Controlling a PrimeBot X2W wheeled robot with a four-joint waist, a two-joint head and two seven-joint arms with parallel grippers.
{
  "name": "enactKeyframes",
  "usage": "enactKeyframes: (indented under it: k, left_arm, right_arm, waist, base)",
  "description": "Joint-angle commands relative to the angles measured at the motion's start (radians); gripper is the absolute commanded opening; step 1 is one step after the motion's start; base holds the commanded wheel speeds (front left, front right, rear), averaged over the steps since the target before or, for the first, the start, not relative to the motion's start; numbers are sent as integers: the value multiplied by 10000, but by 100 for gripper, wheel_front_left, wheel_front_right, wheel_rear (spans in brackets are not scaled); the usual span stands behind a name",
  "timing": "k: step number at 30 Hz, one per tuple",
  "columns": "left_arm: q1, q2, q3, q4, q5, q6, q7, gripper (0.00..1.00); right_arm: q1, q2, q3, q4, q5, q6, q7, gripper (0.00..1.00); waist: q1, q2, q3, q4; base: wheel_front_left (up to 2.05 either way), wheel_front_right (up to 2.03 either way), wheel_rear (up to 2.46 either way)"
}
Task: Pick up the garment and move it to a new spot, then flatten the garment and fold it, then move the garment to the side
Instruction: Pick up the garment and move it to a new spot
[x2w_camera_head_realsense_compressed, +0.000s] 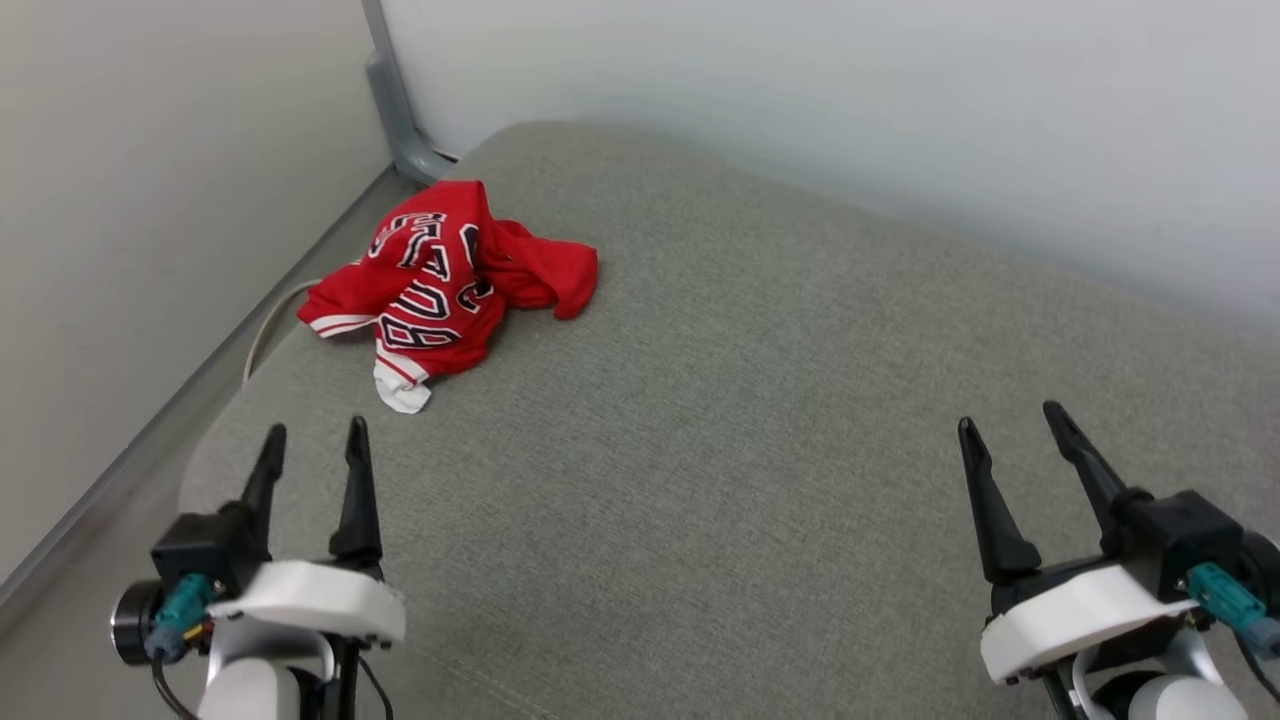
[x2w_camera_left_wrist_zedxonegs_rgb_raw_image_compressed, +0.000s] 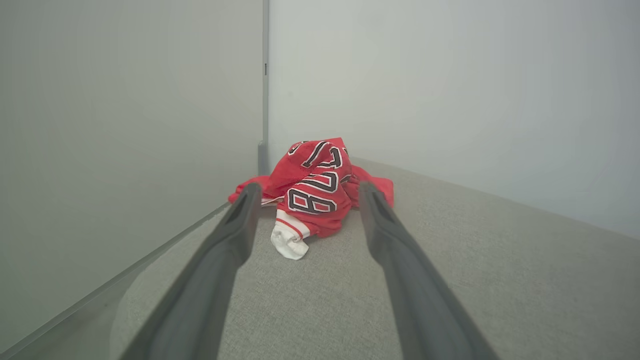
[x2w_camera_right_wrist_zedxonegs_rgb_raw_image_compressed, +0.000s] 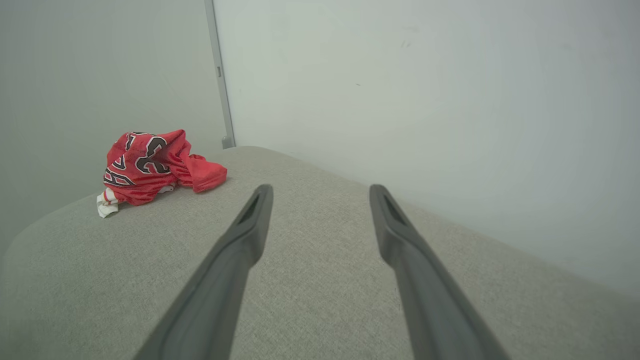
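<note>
— How far along was it?
— Nothing was done. The garment lay crumpled at ten o'clock on the cushion, untouched. The left gripper and right gripper gaped, empty.

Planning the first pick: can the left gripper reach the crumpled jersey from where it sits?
Probably yes. The left gripper is open, fingers pointing toward the garment, which lies crumpled near the cushion's far left corner. Bare cushion lies between them, nothing in the way.
</note>
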Motion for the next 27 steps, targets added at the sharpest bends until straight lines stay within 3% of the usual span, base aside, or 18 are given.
enactKeyframes:
  k: [1, 10, 13, 19, 27]
  left_arm:
    - [-327, -25, 102, 39, -102, 58, -27, 100]
    - [-2523, 147, 571, 1222, -737, -1, -25, 100]
    - [-3489, 469, 714, 1950, -945, -27, -27, 100]
    - [-5285, 1562, 478, 3611, -1563, -74, 817, 100]
    - [-6874, 3558, 118, 4914, -2720, -82, 3785, 100]
  right_arm:
    - [-205, 13, 29, -146, -101, -7, 92, 100]
    - [-1036, -392, 233, -777, -391, -7, 517, 100]
    - [-1317, -519, 294, -881, -352, -7, 564, 100]
    - [-1858, -686, 233, -971, -288, -7, 461, 100]
    - [-2343, -782, 214, -903, -164, -7, 228, 100]
  waist:
    - [0, 0, 390, -213]
    - [0, 0, 2256, -1100]
    - [0, 0, 2866, -1401]
    - [0, 0, 3888, -1995]
    - [0, 0, 4836, -2645]
  base:
    - [0, 0, 0]
    - [0, 0, 0]
    - [0, 0, 0]
    - [0, 0, 0]
    - [0, 0, 0]
